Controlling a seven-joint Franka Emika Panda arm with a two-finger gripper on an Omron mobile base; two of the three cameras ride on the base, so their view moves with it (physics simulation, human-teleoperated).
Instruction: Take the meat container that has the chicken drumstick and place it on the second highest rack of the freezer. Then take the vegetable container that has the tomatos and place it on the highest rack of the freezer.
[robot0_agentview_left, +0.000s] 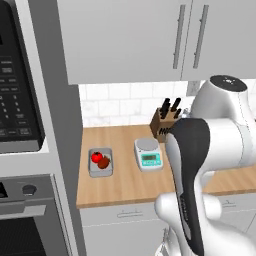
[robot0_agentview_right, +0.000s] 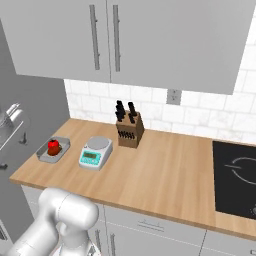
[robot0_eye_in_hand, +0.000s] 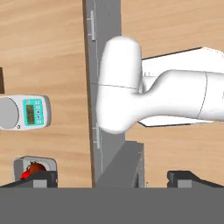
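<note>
Gripper (robot0_eye_in_hand: 111, 178) is hanging wide open and empty; the vegetable container (robot0_agentview_left: 100, 162) with the tomatos (robot0_agentview_left: 100, 159) is sitting on the counter (robot0_agentview_left: 125, 185) away from its jaws, waiting for pickup

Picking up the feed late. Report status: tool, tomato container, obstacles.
Tool open, holding nothing. Tomatoes in grey container on counter, left end. Kitchen scale right of it, apart.

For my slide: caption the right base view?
Tomato tray, scale and knife block on a wooden counter.
</note>
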